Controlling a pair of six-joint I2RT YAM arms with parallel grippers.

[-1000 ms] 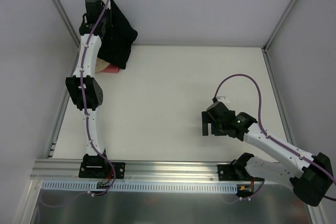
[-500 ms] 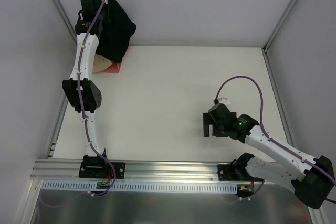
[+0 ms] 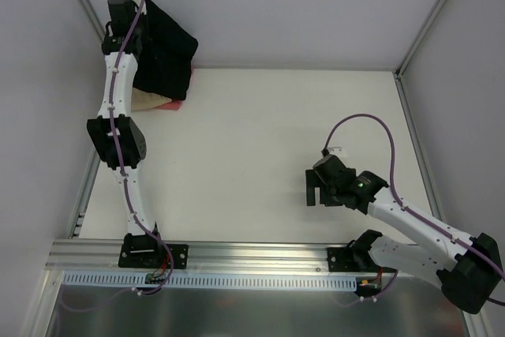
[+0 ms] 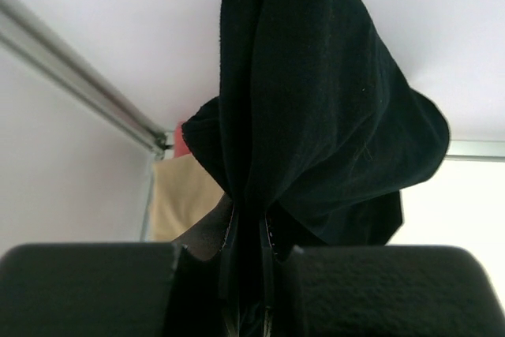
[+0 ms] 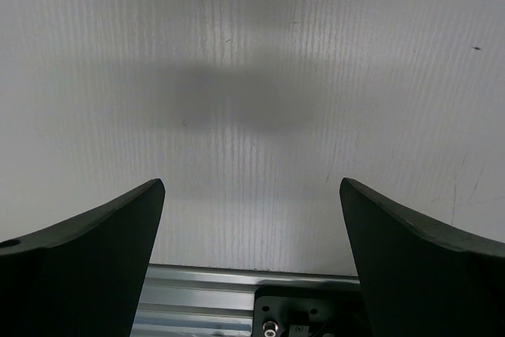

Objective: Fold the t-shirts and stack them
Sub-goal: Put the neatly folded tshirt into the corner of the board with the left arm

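A: Where is the black shirt (image 3: 170, 49)?
B: Lifted at the far left corner of the table (image 3: 260, 140). The left fingers (image 4: 230, 254) are nearly together, clamped on a bunched fold of it, and the cloth hangs from them in loose drapes.
A: And the others?
B: The tan shirt (image 3: 146, 102) lies on the table in that same corner, partly covered by the black one. The pink shirt (image 3: 173, 105) is just beside it, only an edge showing.
A: The right side?
B: Well apart, near the front right. The right fingers (image 5: 95, 258) stand wide, holding nothing — just bare table below them.
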